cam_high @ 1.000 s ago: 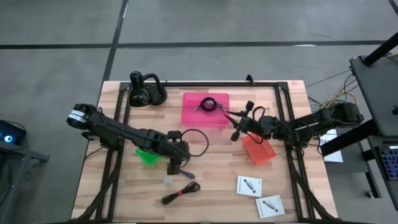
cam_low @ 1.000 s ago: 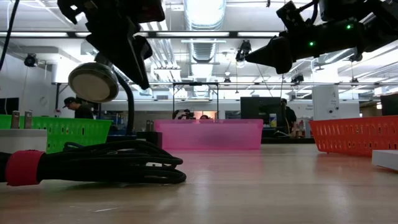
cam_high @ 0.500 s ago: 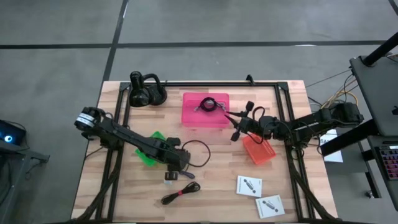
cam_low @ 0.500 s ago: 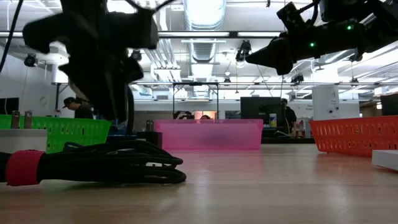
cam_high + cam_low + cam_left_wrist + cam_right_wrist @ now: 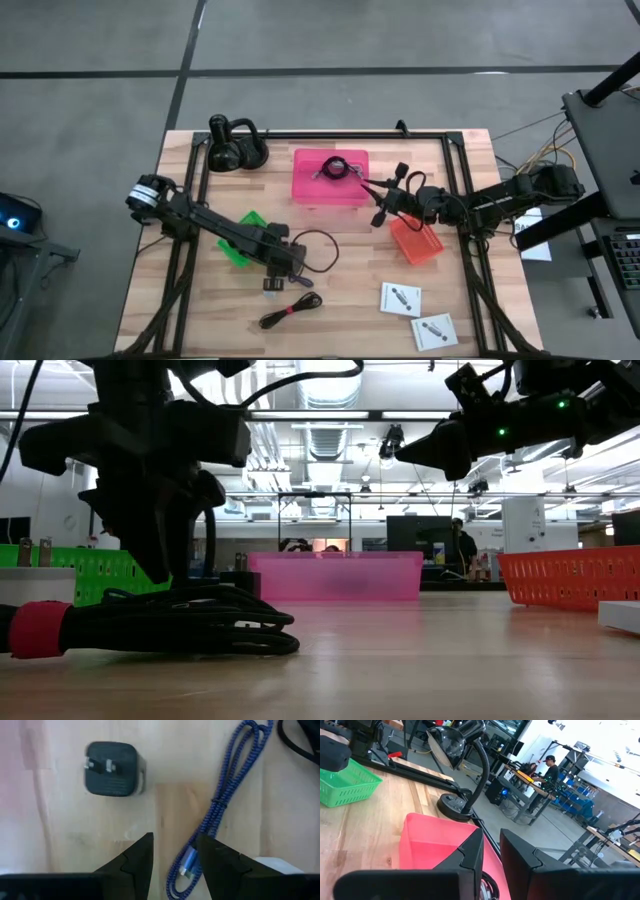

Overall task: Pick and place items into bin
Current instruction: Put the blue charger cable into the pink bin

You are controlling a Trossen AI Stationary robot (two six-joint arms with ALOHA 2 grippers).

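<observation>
left arm (image 5: 215, 228): black jointed links, silvery-white ring at base end | right arm (image 5: 480, 200): black links, loose black cable, green indicator light | fingers (image 5: 140, 857): dark, angular, tapered

A black gooseneck desk lamp (image 5: 232, 147) stood at the far left corner of the wooden table (image 5: 340, 275). A keyboard (image 5: 627, 262) sat off to the right. In the workshop beyond, a person in a cap (image 5: 551, 769) bent over a bench.
</observation>
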